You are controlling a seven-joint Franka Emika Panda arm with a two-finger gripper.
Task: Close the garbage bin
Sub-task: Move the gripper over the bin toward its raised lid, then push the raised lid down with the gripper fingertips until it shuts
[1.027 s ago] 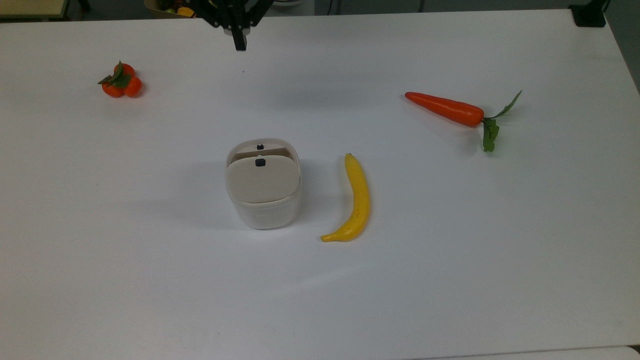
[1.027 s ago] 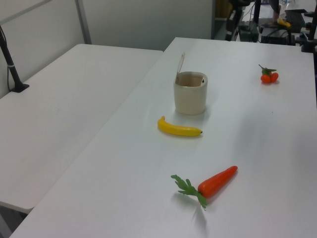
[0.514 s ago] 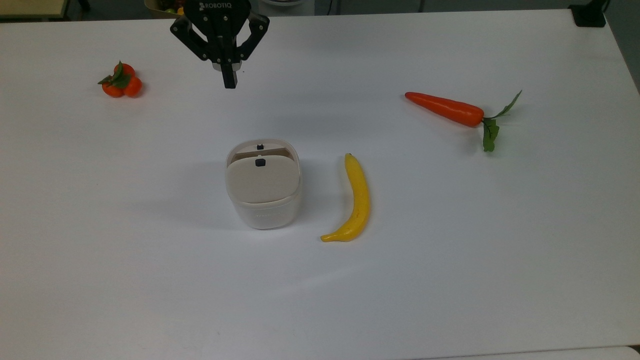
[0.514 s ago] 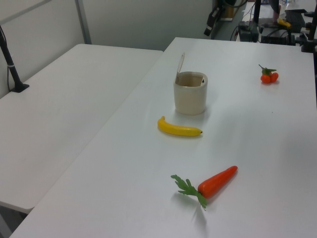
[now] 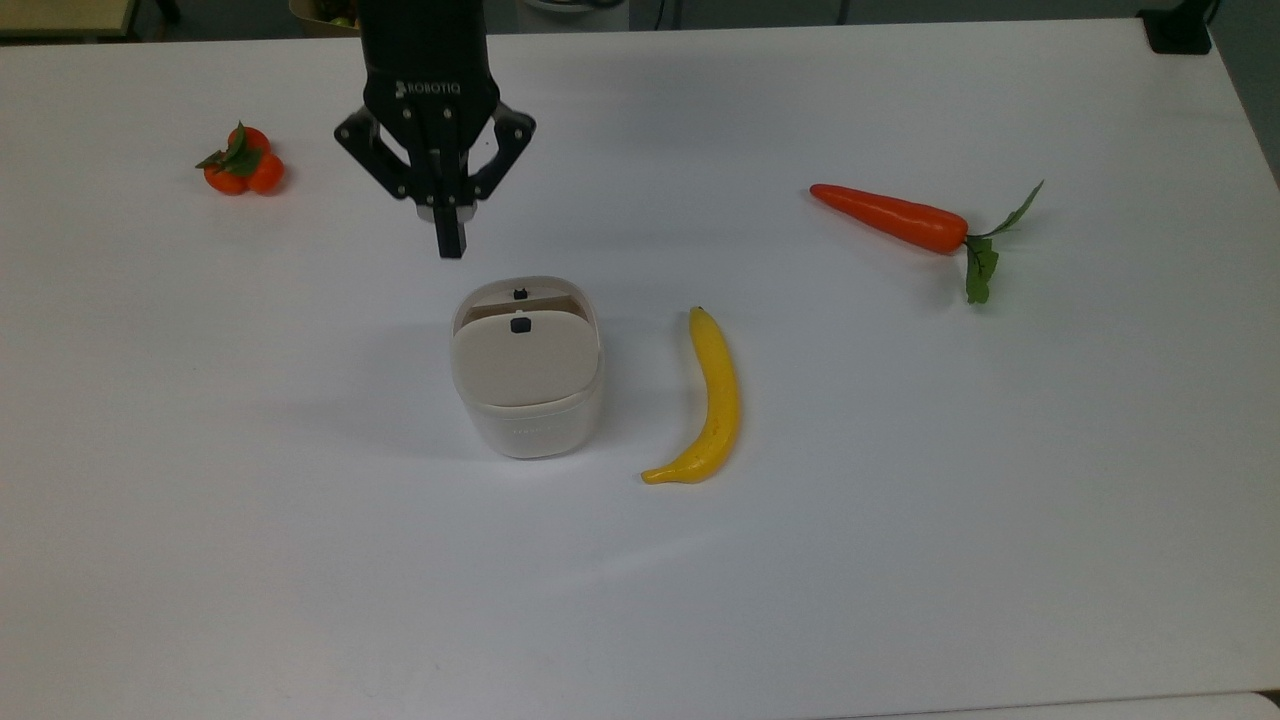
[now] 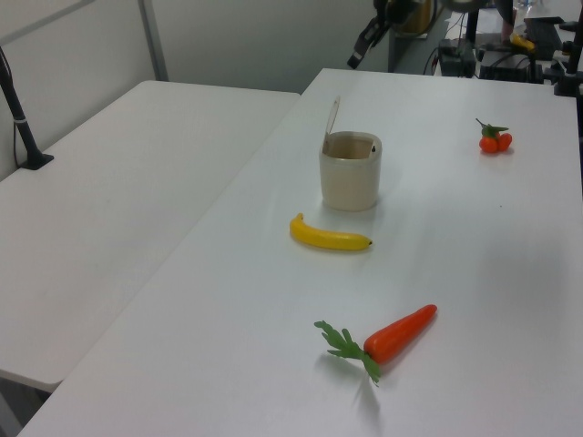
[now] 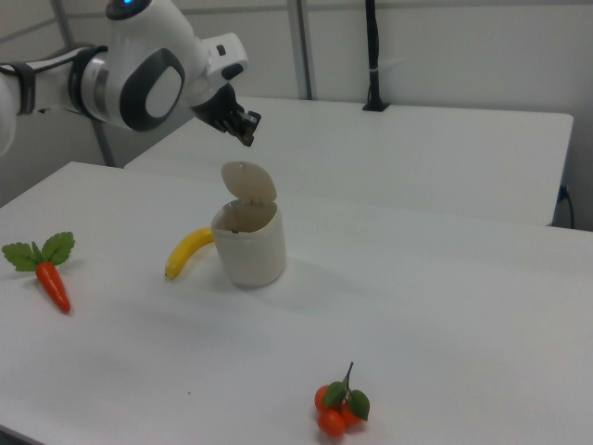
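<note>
Moved closer since a moment ago, the gripper (image 5: pixel 450 245), pinched together and holding nothing, is being brought over the garbage bin (image 5: pixel 527 400) beside the banana (image 5: pixel 712 400), so its raised lid (image 7: pixel 248 180) can be pushed down.

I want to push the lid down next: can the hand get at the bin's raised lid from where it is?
Probably yes. The hand hangs shut above the table, apart from the garbage bin; its lid stands upright, with nothing between them.
</note>
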